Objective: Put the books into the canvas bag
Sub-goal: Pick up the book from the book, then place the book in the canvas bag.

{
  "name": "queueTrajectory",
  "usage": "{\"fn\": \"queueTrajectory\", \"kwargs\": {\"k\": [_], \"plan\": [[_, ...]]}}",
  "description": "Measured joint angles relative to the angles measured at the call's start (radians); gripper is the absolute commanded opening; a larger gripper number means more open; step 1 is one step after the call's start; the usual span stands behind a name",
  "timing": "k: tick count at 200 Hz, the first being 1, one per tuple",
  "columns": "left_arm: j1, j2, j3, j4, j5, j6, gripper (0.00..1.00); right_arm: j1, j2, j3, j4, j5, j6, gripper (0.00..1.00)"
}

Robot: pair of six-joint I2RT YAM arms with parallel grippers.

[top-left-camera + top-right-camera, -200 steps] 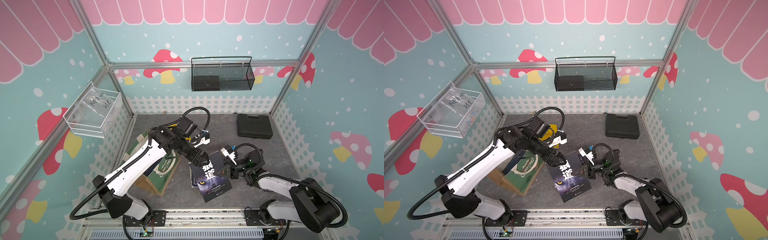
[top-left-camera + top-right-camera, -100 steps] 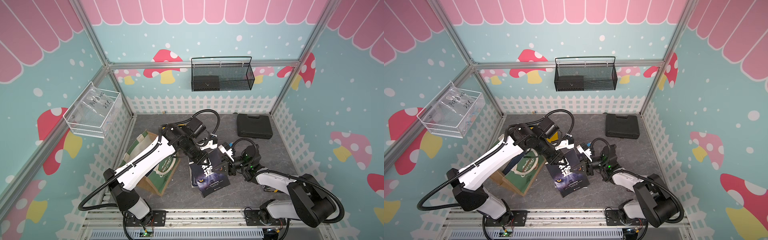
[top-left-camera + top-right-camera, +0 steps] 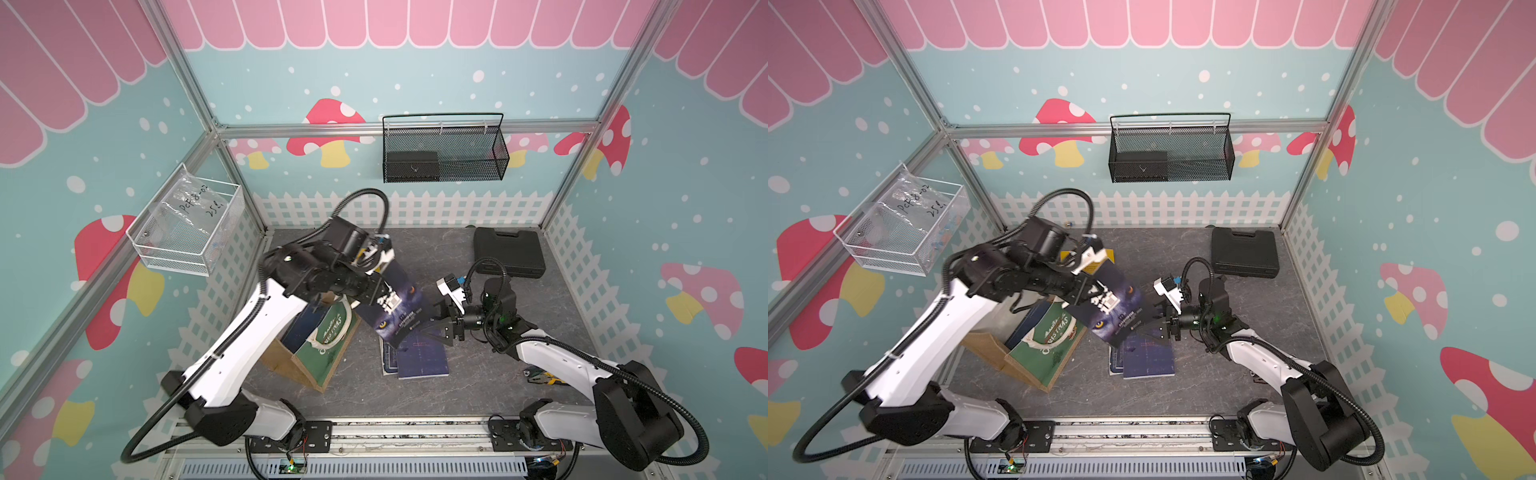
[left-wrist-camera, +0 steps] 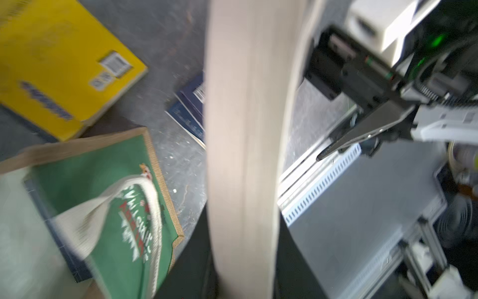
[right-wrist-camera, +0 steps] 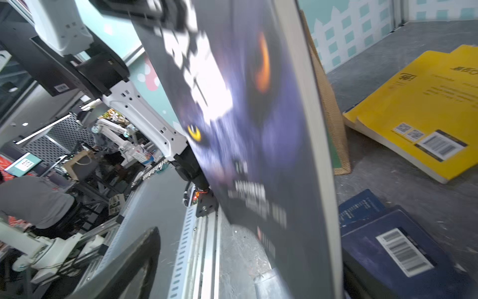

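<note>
The black wolf-eye book point(image 3: 392, 307) point(image 3: 1115, 309) hangs tilted above the floor, held at its upper end by my left gripper point(image 3: 376, 291) point(image 3: 1088, 291), which is shut on it. In the left wrist view its page edge point(image 4: 243, 129) runs out from between the jaws. My right gripper point(image 3: 436, 328) point(image 5: 201, 274) stands open at the book's lower right corner, beside the cover point(image 5: 245, 116). The canvas bag point(image 3: 320, 345) point(image 3: 1042, 349) point(image 4: 116, 207) stands left of the book with navy books inside. Two navy books point(image 3: 419, 357) point(image 5: 388, 246) lie on the floor below. Yellow books point(image 4: 59, 64) point(image 5: 426, 108) lie behind.
A black plastic case point(image 3: 509, 251) lies at the back right. A black mesh basket point(image 3: 442, 153) hangs on the back wall and a white wire basket point(image 3: 187, 232) on the left wall. A picket-fence border lines the floor's edges.
My left gripper closed on the wolf-eye book and lifted it up and left toward the bag. My right gripper let go of it and opened. Navy books underneath now show.
</note>
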Motion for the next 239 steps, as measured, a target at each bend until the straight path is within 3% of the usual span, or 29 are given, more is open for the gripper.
{"fn": "queueTrajectory", "kwargs": {"k": [36,103,148,239], "plan": [[0.099,-0.199,0.000,0.057,-0.256,-0.193,0.00,-0.022,0.058,0.002,-0.045,0.027,-0.007,0.99],[0.245,-0.411,-0.048,0.016,-0.652,-0.553,0.00,-0.045,0.072,0.002,-0.066,0.038,-0.007,0.99],[0.259,-0.381,-0.024,-0.058,-0.687,-0.680,0.00,-0.048,0.072,0.002,-0.065,0.038,-0.008,0.99],[0.316,-0.329,-0.212,-0.066,-0.649,-0.892,0.00,-0.048,0.072,0.002,-0.065,0.038,-0.010,0.99]]}}
